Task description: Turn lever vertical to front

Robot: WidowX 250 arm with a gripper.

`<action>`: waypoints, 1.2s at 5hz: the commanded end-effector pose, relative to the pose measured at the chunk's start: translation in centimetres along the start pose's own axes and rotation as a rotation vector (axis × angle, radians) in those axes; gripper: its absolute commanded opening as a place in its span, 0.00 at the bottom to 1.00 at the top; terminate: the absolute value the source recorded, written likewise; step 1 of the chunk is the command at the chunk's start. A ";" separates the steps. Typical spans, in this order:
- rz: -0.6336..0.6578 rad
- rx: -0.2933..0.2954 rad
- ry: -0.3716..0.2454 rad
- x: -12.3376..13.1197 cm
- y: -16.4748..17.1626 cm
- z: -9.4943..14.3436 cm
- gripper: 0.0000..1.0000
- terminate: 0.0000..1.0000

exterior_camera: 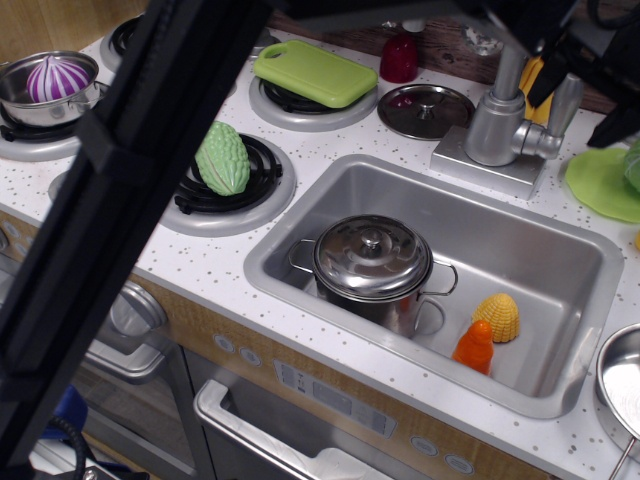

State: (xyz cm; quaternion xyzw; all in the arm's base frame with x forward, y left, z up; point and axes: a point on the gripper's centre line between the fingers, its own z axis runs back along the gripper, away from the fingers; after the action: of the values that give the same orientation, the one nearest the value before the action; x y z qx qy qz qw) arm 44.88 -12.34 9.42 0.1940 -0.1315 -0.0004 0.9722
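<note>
The lever (565, 100) is a flat silver paddle standing upright, joined by a stubby stem to the right side of the faucet's thick cylindrical body (497, 128) at the back of the sink (300, 250). My gripper (580, 105) hangs at the top right with its black fingers apart. One finger (543, 88) is just left of the paddle and the other (615, 127) is to its right, so the paddle stands between them. I cannot tell whether either finger touches it. A yellow object (537, 72) is partly hidden behind the left finger.
My black arm (130, 200) crosses the left of the view. In the sink are a lidded steel pot (372, 262), a yellow corn (497, 316) and an orange bottle (475, 346). A green plate (603, 185), a loose lid (425, 108), a red cup (399, 57) and a green board (313, 72) lie nearby.
</note>
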 end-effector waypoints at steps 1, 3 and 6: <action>0.049 -0.033 -0.140 2.6 2.1 3.3 1.00 0.00; 0.028 -0.076 -0.178 4.0 2.4 1.4 1.00 0.00; 0.049 -0.108 -0.177 4.5 1.6 0.5 0.00 0.00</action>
State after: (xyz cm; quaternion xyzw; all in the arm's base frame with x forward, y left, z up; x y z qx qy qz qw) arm 48.13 -11.67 8.71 0.1418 -0.1859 0.0034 0.9723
